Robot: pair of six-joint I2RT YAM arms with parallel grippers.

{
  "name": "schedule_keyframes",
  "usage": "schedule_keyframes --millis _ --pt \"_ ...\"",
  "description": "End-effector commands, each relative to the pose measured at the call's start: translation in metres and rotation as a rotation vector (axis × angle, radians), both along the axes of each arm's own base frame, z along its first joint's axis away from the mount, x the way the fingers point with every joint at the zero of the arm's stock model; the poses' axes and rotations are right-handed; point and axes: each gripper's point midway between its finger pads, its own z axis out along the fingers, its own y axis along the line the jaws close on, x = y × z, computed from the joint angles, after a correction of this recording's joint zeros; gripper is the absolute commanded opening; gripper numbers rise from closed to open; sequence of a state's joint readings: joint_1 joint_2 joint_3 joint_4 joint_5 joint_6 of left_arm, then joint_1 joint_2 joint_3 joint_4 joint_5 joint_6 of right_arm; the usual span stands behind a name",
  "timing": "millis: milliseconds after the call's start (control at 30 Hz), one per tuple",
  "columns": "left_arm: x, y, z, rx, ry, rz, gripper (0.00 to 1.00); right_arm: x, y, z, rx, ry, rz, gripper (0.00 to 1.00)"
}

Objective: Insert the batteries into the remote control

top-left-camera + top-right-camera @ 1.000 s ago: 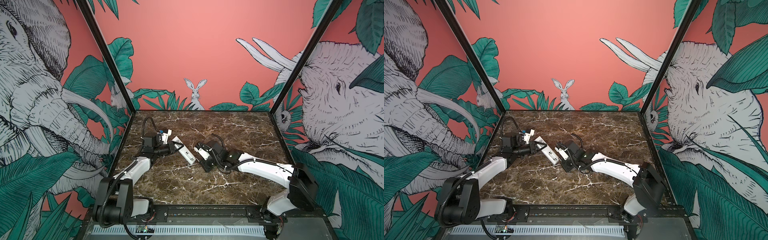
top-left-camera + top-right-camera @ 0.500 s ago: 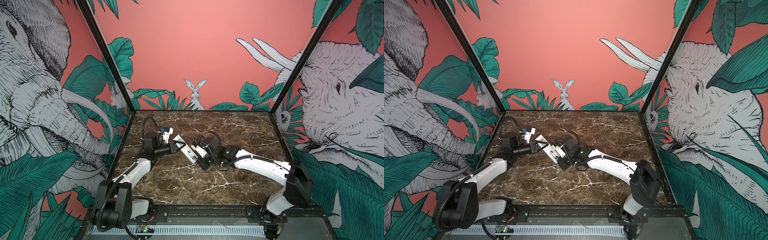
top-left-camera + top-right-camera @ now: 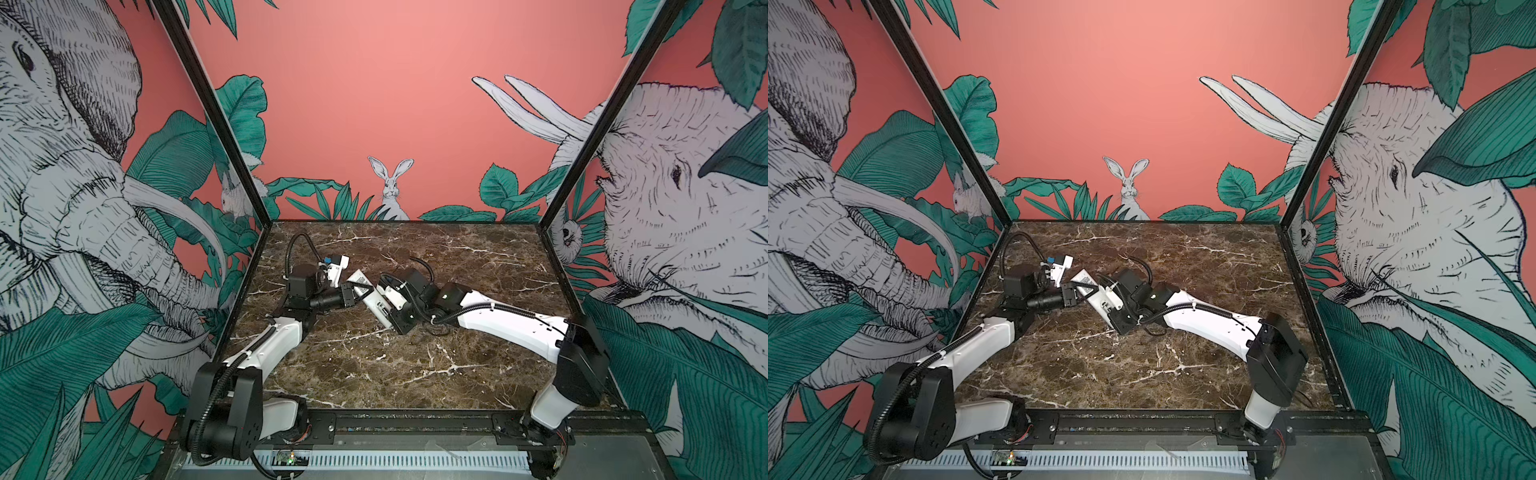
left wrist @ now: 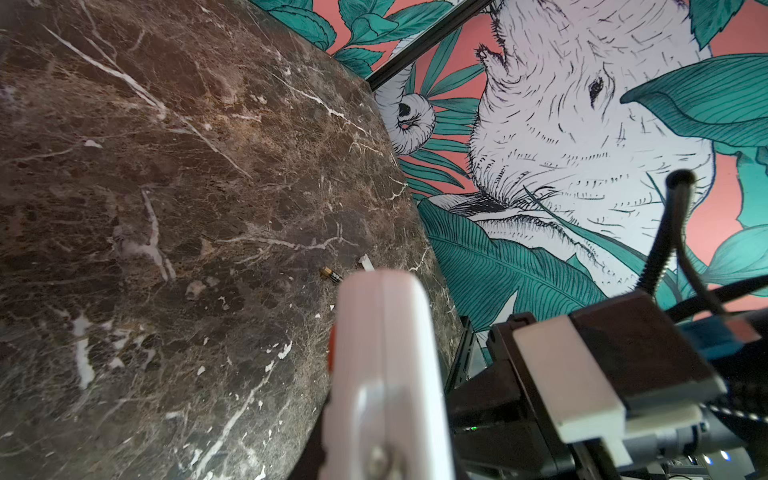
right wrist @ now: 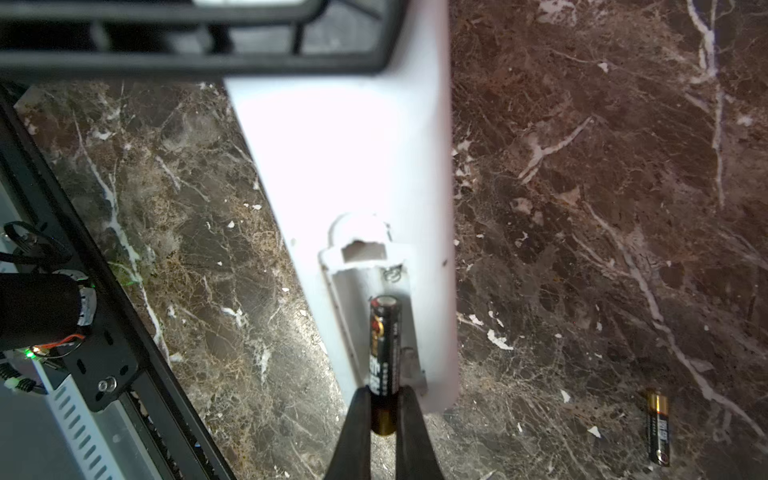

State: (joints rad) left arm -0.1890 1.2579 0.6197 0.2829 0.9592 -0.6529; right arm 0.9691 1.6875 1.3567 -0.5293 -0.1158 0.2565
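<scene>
Remote control clamped by left claw — right claw pinches battery.

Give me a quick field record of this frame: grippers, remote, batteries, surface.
left gripper: shut on remote, holding it off the table
remote: white, back showing, battery bay open
right gripper: shut on battery
held battery: lying along the open bay, far end short of the spring; seating unclear
spare battery: loose on table, apart from remote
battery cover: small white piece on table may be it, unclear
table: dark marble
</scene>
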Motion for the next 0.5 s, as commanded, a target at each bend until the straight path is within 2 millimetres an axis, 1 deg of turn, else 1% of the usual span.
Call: schedule_keyframes --millis 0,467 --pt "-0.008 -0.004 0.016 -0.026 -0.055 -0.038 0.0 0.005 -0.001 -0.003 -0.039 -0.009 -0.031 0.06" --pt "-0.009 -0.006 0.019 -0.054 -0.035 -0.053 0.0 0.022 0.004 0.0 -0.06 -0.057 -0.064 0.07"
